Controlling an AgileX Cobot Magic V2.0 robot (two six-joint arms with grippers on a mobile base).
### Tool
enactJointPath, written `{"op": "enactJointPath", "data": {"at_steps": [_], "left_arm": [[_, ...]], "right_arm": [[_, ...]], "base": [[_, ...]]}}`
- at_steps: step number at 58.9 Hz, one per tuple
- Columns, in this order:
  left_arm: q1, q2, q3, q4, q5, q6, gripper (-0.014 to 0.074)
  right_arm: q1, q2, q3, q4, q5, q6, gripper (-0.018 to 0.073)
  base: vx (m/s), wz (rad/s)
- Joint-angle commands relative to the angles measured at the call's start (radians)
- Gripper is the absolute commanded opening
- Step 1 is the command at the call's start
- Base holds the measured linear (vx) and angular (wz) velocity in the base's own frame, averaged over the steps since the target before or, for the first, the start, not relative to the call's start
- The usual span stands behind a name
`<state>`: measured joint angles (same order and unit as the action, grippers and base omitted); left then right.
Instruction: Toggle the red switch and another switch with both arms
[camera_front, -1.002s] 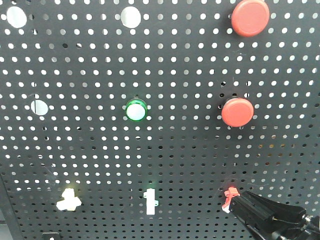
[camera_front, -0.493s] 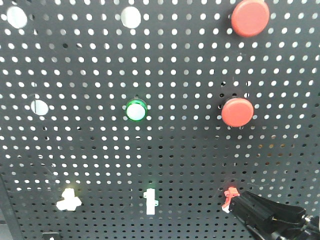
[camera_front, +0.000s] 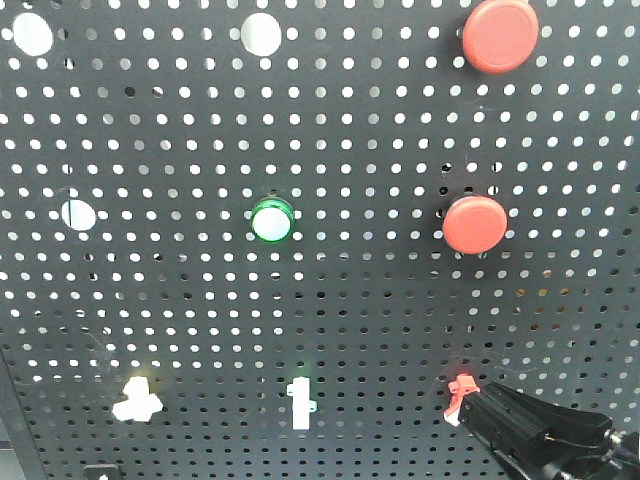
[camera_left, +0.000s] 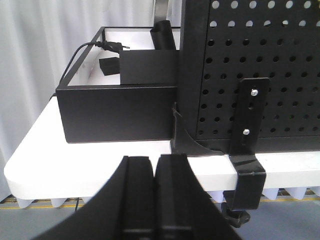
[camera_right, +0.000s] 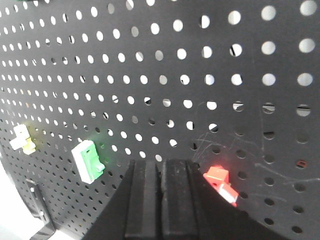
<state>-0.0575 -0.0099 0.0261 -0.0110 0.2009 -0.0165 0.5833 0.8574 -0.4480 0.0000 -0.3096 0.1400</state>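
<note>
The red switch (camera_front: 460, 394) sits low on the right of the black pegboard (camera_front: 380, 300), its white lever tip pointing down. In the right wrist view the red switch (camera_right: 220, 182) glows just right of my right gripper (camera_right: 161, 167), which is shut with nothing in it. From the front, the right gripper (camera_front: 478, 412) is a black wedge whose tip lies against the switch's right side. The other switch (camera_front: 137, 400), cream-white with a faint yellow glow, is at the lower left, also seen as the cream switch (camera_right: 23, 139). My left gripper (camera_left: 155, 165) is shut, low in front of the white table edge.
An upright white toggle (camera_front: 299, 402) with a green glow stands between the two switches. Higher up are a green-ringed round button (camera_front: 272, 220) and two red mushroom buttons (camera_front: 475, 223). A black open box (camera_left: 117, 112) and a clamp bracket (camera_left: 249, 150) sit by the board's foot.
The right gripper has not moved beside the red switch. The switches look the same.
</note>
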Motion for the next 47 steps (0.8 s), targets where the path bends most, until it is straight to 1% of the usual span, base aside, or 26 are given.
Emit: {"op": "enactJointPath", "data": {"at_steps": [1,16,23,27,31,35,39,47], "left_arm": [[0.001,-0.006,0.019,-0.01,-0.079,-0.001,0.0002],[0.001,-0.006,0.019,-0.01,-0.079,-0.001,0.0002],[0.001,-0.006,0.019,-0.01,-0.079,-0.001,0.0002],[0.001,-0.006,0.019,-0.01,-0.079,-0.001,0.0002],[0.001,-0.006,0.019,-0.01,-0.079,-0.001,0.0002],[0.001,-0.006,0.019,-0.01,-0.079,-0.001,0.0002],[0.001,-0.006,0.019,-0.01,-0.079,-0.001,0.0002],[0.001,-0.006,0.019,-0.01,-0.079,-0.001,0.0002]], "right_arm": [[-0.006,-0.012,-0.03,-0.006,-0.077,-0.006,-0.0006],[-0.008,-0.012,-0.02,0.0,-0.083,-0.009,-0.0006],[-0.06,-0.102,0.045,-0.008,-0.1,-0.024,-0.0006],[-0.101,-0.188,0.089,-0.006,-0.1,-0.023,-0.0006],[-0.16,-0.29,0.142,-0.014,-0.099,-0.029,-0.0006],[-0.243,-0.42,0.21,-0.029,-0.083,-0.066,-0.0006],[-0.32,-0.528,0.273,-0.052,-0.055,-0.099,-0.0006],[-0.445,-0.695,0.394,-0.059,0.038,-0.102,-0.0006]], "base": [[0.0,0.0],[0.0,0.0],[0.0,0.0],[0.0,0.0],[0.0,0.0],[0.0,0.0],[0.0,0.0],[0.0,0.0]]}}
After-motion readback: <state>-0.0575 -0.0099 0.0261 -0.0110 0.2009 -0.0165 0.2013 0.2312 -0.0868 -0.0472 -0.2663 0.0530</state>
